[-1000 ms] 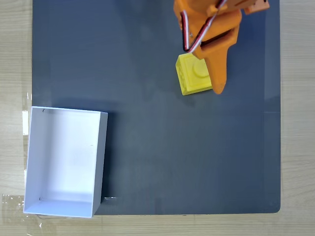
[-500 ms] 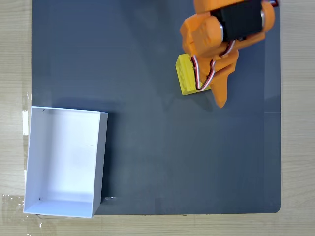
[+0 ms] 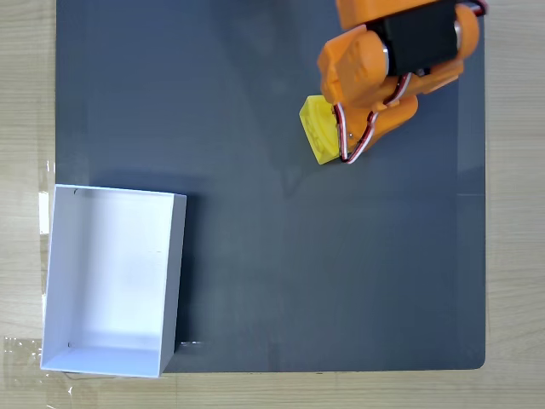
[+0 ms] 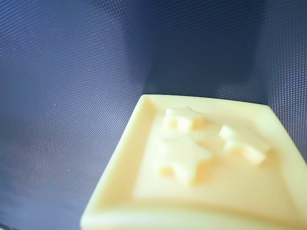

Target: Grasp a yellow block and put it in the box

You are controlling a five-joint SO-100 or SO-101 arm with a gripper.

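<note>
In the fixed view the yellow block (image 3: pixel 317 129) lies on the dark mat at the upper right, turned a little, with most of it under the orange arm. My gripper (image 3: pixel 353 141) sits right over its right part and seems shut on it, though the arm's body hides the fingertips. The wrist view has the yellow block (image 4: pixel 201 167) very close, a pale face with three raised star shapes, and the mat behind it. The box (image 3: pixel 111 273), a white open tray with nothing in it, stands at the lower left, far from the block.
A dark grey mat (image 3: pixel 281 256) covers most of the light wooden table (image 3: pixel 515 256). The box overhangs the mat's left edge, where clear tape (image 3: pixel 43 213) is stuck. Bare mat stretches between block and box.
The arm has swung down over the block, and the long orange finger beside it is now hidden. The block has shifted slightly left and turned.
</note>
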